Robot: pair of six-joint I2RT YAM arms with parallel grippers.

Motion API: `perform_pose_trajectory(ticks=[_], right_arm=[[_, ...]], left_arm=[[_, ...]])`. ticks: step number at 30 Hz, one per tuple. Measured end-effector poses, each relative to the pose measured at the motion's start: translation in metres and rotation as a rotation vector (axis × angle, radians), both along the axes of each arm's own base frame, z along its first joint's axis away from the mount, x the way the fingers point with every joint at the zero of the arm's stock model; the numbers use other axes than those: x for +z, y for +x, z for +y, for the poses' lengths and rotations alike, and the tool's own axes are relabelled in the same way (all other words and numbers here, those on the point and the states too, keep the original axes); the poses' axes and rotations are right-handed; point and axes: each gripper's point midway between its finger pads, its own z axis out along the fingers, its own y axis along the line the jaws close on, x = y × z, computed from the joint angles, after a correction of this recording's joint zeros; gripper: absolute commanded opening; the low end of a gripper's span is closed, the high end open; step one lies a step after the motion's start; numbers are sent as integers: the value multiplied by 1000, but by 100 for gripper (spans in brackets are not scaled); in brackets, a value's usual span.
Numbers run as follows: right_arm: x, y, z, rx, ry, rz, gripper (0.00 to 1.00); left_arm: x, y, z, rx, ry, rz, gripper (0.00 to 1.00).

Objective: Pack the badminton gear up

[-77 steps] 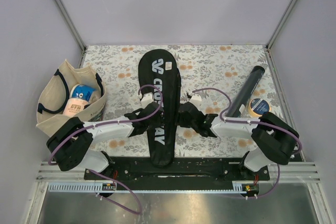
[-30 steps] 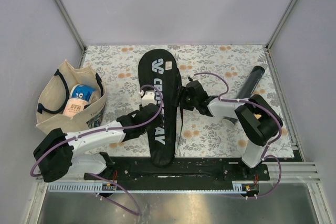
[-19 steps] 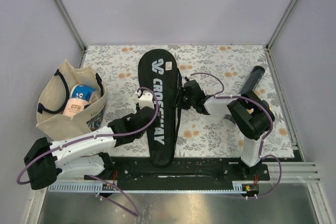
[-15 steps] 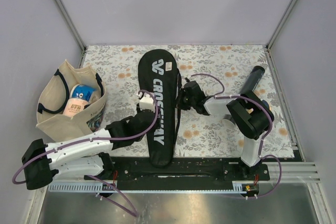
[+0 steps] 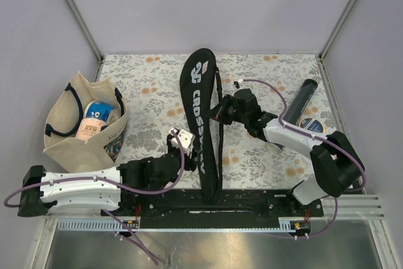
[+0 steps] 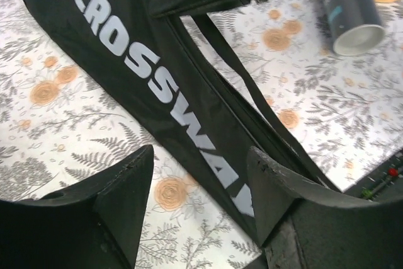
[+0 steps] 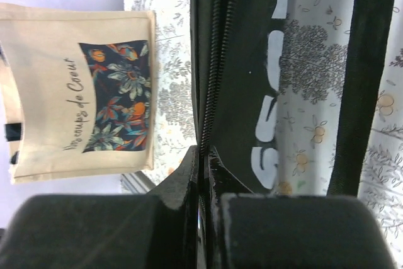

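At centre frame, you are holding the CROSSWAY racquet cover (image 5: 200,118) up on edge, the right gripper (image 7: 203,155) clamped tight on its zipper seam (image 7: 217,61). The left gripper (image 6: 200,152) is waiting part open at lower centre. The fabric is looking soft and floppy, so grip the seam.

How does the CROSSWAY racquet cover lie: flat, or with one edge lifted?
One edge lifted. The right gripper is shut on the zipped rim of the cover, holding that side up off the table.
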Motion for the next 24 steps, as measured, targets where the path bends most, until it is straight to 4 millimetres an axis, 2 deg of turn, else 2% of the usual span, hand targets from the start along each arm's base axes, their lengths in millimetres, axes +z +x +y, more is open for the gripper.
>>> perform_pose_trajectory(ticks=[4, 14, 20, 24], right_arm=[[17, -5, -9, -44, 16, 22, 0], [12, 0, -36, -237, -36, 112, 0], [26, 9, -43, -335, -12, 96, 0], [36, 10, -45, -366, -12, 88, 0]], left_arm=[[2, -19, -9, -74, -24, -27, 66], [-9, -78, -31, -235, -45, -53, 71], [-24, -123, -44, -314, 4, -105, 75], [-36, -130, -44, -298, 76, -147, 77]])
